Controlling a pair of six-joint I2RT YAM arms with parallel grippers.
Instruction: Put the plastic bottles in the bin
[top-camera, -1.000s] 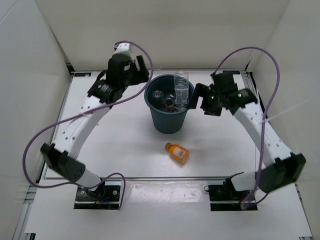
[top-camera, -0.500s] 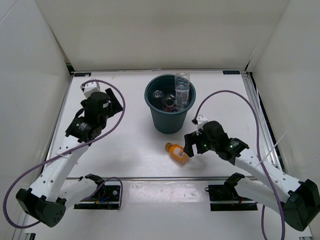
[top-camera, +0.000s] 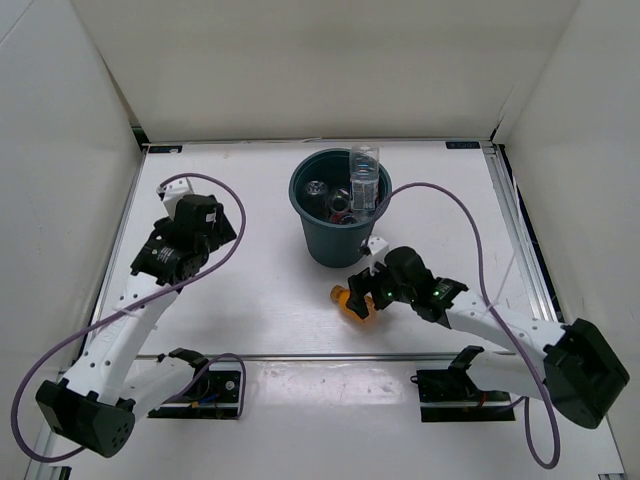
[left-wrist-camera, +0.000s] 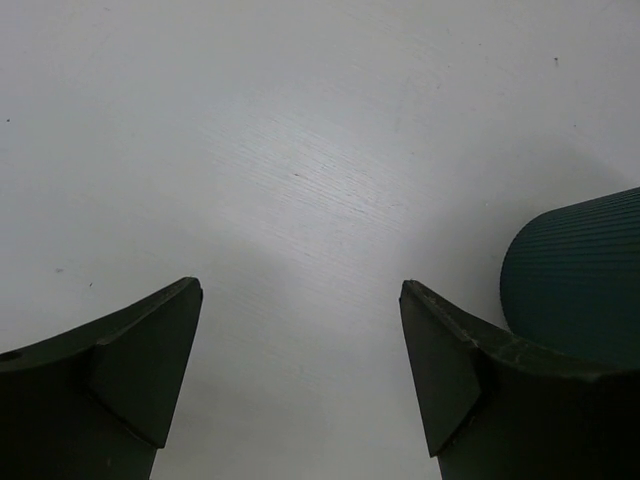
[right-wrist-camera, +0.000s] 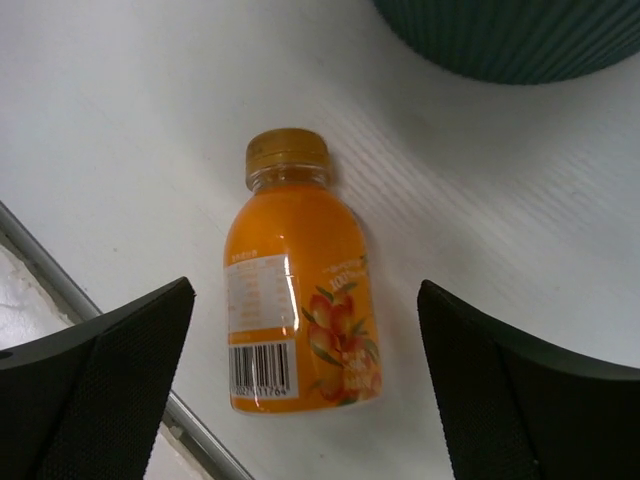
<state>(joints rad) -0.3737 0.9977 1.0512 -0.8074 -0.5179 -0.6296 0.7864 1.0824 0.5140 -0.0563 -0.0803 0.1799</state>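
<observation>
The teal-green bin (top-camera: 338, 240) stands at the table's middle back with several bottles inside; a clear bottle (top-camera: 364, 175) with a blue label sticks up above its rim. The short orange bottle (top-camera: 350, 300) lies on its side in front of the bin; in the right wrist view the orange bottle (right-wrist-camera: 296, 300) lies between my fingers, cap pointing away. My right gripper (top-camera: 362, 292) (right-wrist-camera: 305, 380) is open, its jaws on either side of the bottle and not touching it. My left gripper (top-camera: 215, 228) (left-wrist-camera: 300, 380) is open and empty over bare table left of the bin (left-wrist-camera: 580, 270).
A metal rail (right-wrist-camera: 90, 310) runs along the table's near edge just beside the orange bottle. White walls enclose the table on three sides. Purple cables loop from both arms.
Both arms have come away from the bin. The right gripper dropped toward the front and closed in on the orange bottle. The left arm swung back to the left side.
</observation>
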